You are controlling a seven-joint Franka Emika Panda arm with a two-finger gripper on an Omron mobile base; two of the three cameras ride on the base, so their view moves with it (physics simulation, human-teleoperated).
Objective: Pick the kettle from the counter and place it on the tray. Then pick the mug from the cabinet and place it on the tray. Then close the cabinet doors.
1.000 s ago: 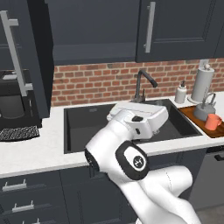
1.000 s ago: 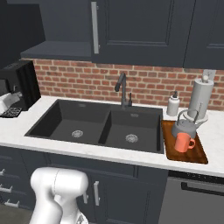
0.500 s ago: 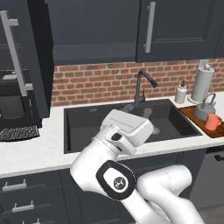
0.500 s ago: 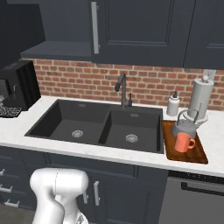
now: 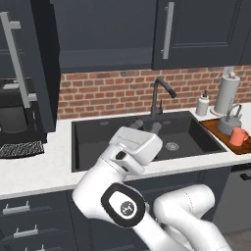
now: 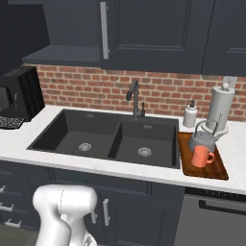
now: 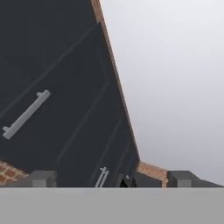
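Already the kettle (image 6: 203,139) and the mug (image 6: 202,156) are on the tray (image 6: 218,170), which lies on the white table (image 6: 235,149) just right of the black double sink (image 6: 110,139); the mug stands in front of the kettle, close against it, though whether they touch is hard to say. A tall white paper-towel roll (image 6: 220,108) and a small soap bottle (image 6: 190,115) stand behind the tray, by the brick wall. In the left base view the same group sits at the far right — tray (image 5: 215,128), kettle (image 5: 228,122), mug (image 5: 238,137). There too a cabinet door (image 5: 29,68) at the upper left stands swung open toward the camera, its long silver handle (image 5: 14,59) showing, above the black coffee machine (image 5: 14,115); another door (image 5: 196,32) to the right is shut. The white arm is folded low in front of the sink, and the gripper (image 7: 111,179) points upward at dark cabinet fronts (image 7: 65,109) and a pale wall, its fingers (image 7: 41,178) wide apart and holding nothing.
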